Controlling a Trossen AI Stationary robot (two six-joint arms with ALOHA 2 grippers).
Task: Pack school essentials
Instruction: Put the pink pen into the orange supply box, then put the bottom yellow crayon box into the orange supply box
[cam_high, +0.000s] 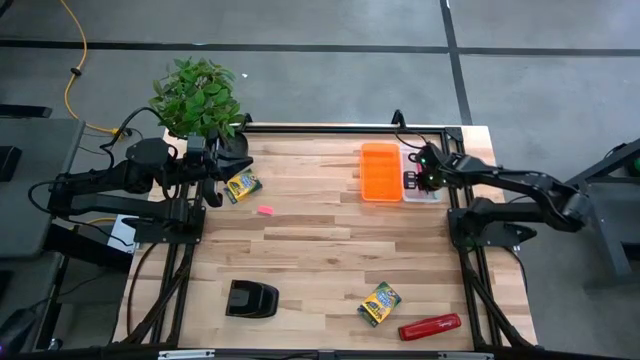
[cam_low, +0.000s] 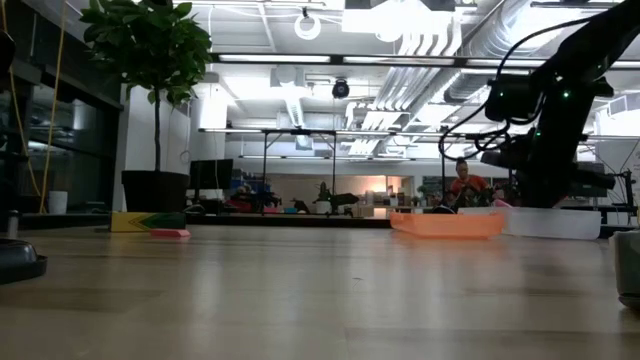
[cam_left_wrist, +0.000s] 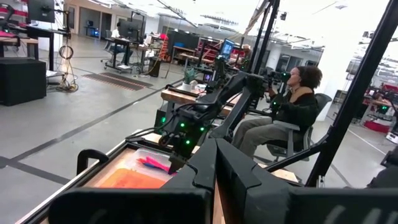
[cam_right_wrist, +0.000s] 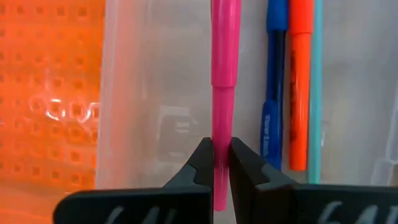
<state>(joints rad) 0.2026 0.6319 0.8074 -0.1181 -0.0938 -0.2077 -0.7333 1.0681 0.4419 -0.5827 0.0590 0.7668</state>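
Note:
In the high view my right gripper (cam_high: 424, 172) is over a clear box (cam_high: 414, 190) at the table's far right and is shut on a pink pen (cam_right_wrist: 222, 56). Blue (cam_right_wrist: 275, 81), orange (cam_right_wrist: 300, 81) and teal (cam_right_wrist: 316, 93) pens lie in the box beside it. One yellow-green crayon box (cam_high: 242, 186) lies flat next to my left gripper (cam_high: 222, 163), which looks shut and empty. The other crayon box (cam_high: 380, 303) lies near the near edge. A tiny pink eraser (cam_high: 265, 210) rests on the wood. My right gripper pinches the pink pen between its two fingertips (cam_right_wrist: 200, 163), on the pen's thinner part near one end (cam_right_wrist: 222, 134). The fingers come from above and lie across the pen. The longer part of the pen reaches out over the clear box's floor; I cannot tell whether it touches it.
An orange perforated tray (cam_high: 380, 171) sits against the clear box's left side. A red stapler (cam_high: 430, 327) and a black blocky object (cam_high: 250, 299) lie near the near edge. A potted plant (cam_high: 198, 95) stands at the far left corner. A seated person (cam_left_wrist: 292, 106) is beyond the table.

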